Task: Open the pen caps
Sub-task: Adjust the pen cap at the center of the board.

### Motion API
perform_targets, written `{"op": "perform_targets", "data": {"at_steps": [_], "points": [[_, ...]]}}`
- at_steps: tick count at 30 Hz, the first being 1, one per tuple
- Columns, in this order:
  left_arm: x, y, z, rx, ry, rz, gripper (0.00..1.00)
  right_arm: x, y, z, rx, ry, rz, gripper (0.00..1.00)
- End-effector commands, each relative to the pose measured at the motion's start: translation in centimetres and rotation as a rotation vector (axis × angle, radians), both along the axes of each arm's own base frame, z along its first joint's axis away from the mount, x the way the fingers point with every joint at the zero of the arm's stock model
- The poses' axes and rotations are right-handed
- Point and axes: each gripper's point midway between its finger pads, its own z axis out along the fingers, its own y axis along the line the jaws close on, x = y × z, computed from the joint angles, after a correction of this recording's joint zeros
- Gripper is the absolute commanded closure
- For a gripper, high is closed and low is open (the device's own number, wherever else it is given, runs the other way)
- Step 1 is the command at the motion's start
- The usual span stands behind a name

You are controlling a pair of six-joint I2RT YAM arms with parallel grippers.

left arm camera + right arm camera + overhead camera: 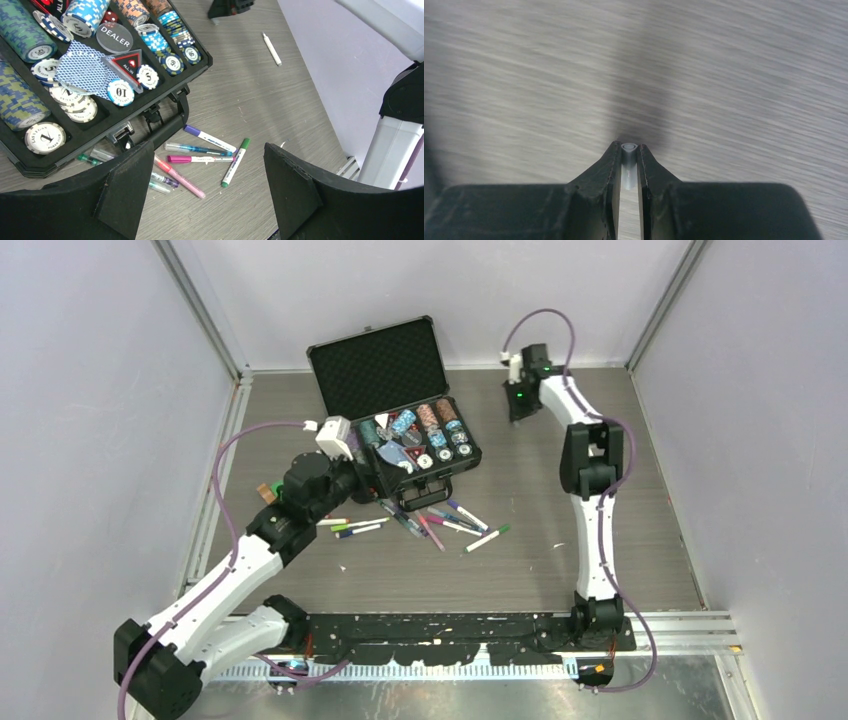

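Several pens (440, 523) lie scattered on the table in front of the black case. In the left wrist view I see a purple-capped pen (209, 138), a clear teal pen (197, 149), a magenta-capped pen (200, 159), a green-capped pen (235, 162) and a pink pen (179, 176). My left gripper (207, 150) is open and empty, above these pens by the case's front edge (375, 475). My right gripper (629, 147) is shut on a small pale grey pen cap (628, 160), low over the far right of the table (520, 405). A thin white pen barrel (272, 49) lies near it.
The open black case (390, 360) holds striped poker chips (85, 15), a dealer button and cards. More pens (355, 528) lie by my left arm, and a small orange object (266, 492) lies to its left. Walls enclose the table on three sides.
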Motion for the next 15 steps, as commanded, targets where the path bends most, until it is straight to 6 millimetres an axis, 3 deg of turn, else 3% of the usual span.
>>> {"op": "perform_targets", "data": {"at_steps": [1,4,7,12,15], "points": [[-0.4,0.5,1.1,-0.032,-0.03,0.014,0.18,-0.6,5.6,2.3,0.063,-0.051,-0.049,1.0],[-0.7,0.8,1.2,-0.035,-0.031,0.019,0.18,-0.8,7.8,2.2,0.048,-0.067,-0.08,1.0],[-1.0,1.1,1.3,-0.038,-0.034,0.024,0.18,-0.8,8.4,1.7,-0.009,-0.093,-0.128,1.0],[-1.7,1.8,1.3,-0.035,-0.035,0.034,0.18,-1.1,8.4,1.1,-0.045,-0.102,-0.147,0.97],[-2.1,2.0,1.4,-0.035,-0.036,0.036,0.18,-1.3,8.2,1.1,-0.057,-0.099,-0.145,0.89]]}}
